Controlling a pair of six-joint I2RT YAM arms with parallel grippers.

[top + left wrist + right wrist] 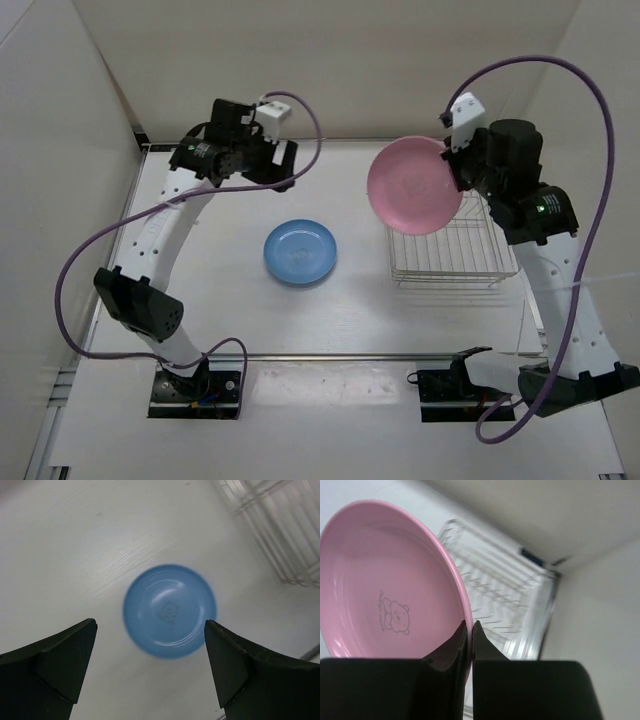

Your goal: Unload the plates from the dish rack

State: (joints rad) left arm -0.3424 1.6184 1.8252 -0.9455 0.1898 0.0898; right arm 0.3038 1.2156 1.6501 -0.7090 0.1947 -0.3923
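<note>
The light blue plate (300, 252) lies flat on the table's middle; it also shows in the left wrist view (170, 611). My left gripper (283, 165) is open and empty, raised at the back left, well above that plate (150, 645). My right gripper (455, 165) is shut on the rim of the pink plate (414, 185), holding it slightly tilted in the air above the left end of the silver wire dish rack (450, 255). In the right wrist view the pink plate (385, 585), with a bear print, sits pinched between my fingers (468, 630), the rack (510, 595) below.
White walls enclose the table at the back and both sides. A purple cable loops from each arm. The rack stands at the right, near the right wall.
</note>
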